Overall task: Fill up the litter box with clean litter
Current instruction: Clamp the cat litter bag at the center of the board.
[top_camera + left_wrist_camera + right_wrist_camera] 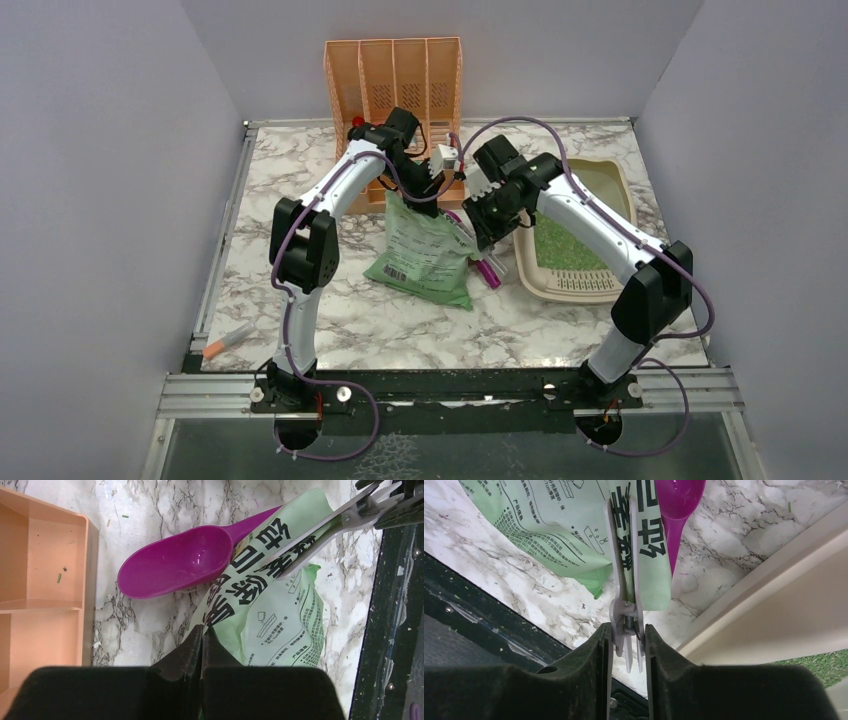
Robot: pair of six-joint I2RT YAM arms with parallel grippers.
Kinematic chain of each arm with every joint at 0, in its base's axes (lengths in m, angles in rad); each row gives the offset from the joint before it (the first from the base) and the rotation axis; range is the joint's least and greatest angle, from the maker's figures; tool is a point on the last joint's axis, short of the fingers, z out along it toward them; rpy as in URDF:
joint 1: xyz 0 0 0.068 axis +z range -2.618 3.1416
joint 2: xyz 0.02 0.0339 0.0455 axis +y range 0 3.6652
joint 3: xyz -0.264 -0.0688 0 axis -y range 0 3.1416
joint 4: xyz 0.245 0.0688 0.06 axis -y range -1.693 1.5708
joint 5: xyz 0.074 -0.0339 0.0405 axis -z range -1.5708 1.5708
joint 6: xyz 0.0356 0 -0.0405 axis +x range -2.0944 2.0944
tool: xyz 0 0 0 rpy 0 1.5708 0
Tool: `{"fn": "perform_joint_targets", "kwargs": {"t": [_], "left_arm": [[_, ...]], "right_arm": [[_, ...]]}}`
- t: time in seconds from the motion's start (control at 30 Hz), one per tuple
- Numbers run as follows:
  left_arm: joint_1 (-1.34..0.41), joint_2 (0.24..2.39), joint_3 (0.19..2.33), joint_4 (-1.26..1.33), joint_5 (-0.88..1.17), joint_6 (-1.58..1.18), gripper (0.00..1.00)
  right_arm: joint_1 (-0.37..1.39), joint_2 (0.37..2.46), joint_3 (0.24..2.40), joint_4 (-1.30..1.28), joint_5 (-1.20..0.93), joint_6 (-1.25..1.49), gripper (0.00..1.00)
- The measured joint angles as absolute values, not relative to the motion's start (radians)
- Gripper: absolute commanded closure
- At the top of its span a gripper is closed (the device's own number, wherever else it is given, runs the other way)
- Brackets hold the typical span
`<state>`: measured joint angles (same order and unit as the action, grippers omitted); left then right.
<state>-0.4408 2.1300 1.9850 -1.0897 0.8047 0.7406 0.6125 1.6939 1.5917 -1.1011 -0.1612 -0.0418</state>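
Observation:
The beige litter box (604, 172) stands at the right with clean litter (562, 245) as a green layer inside; its wall (774, 625) and some litter (826, 662) show in the right wrist view. The pale green bag (425, 250) hangs over the table. My left gripper (202, 630) is shut on the bag's (285, 625) top edge. A white spring clip (626, 612) clamps the folded bag top (646, 540), and my right gripper (626, 632) is partly open around the clip's handles. A purple scoop (175, 562) lies on the marble beside the bag.
A peach slatted file organizer (393, 70) stands at the back, close behind the left gripper (428, 172). An orange-tipped marker (225, 340) lies near the front left edge. The black rail (450, 385) with the arm bases runs along the near side.

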Motion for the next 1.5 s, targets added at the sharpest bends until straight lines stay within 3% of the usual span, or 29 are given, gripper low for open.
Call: {"fn": "perform_joint_targets", "kwargs": {"t": [0.13, 0.27, 0.43, 0.53, 0.87, 1.03, 1.2, 1.27, 1.5], "left_arm": [[-0.44, 2.13, 1.98, -1.085, 0.791, 0.74, 1.0], [-0.441, 2.13, 1.979, -1.084, 0.786, 0.742, 1.0], [-0.443, 2.13, 1.979, -1.082, 0.787, 0.747, 1.0], [-0.443, 2.13, 1.979, -1.082, 0.787, 0.752, 1.0], [-0.453, 2.13, 1.978, -1.083, 0.788, 0.775, 1.0], [-0.452, 2.13, 1.978, -1.084, 0.791, 0.783, 1.0], [-0.449, 2.13, 1.978, -1.087, 0.798, 0.787, 1.0], [-0.447, 2.13, 1.978, -1.087, 0.801, 0.788, 1.0], [-0.446, 2.13, 1.978, -1.09, 0.804, 0.791, 1.0]], "right_arm": [[0.613, 1.691, 1.562, -1.065, -0.162, -0.036, 0.5], [0.617, 1.679, 1.518, -1.011, -0.162, -0.026, 0.44], [0.619, 1.628, 1.465, -0.95, -0.143, -0.002, 0.24], [0.615, 1.554, 1.411, -0.895, -0.115, 0.017, 0.2], [0.582, 1.293, 1.198, -0.659, -0.136, 0.02, 0.26], [0.582, 1.28, 1.087, -0.553, -0.142, -0.012, 0.2], [0.582, 1.151, 0.92, -0.397, -0.15, -0.037, 0.2], [0.582, 1.088, 0.878, -0.355, -0.157, -0.051, 0.22], [0.582, 1.098, 0.869, -0.307, -0.187, -0.104, 0.44]]}}
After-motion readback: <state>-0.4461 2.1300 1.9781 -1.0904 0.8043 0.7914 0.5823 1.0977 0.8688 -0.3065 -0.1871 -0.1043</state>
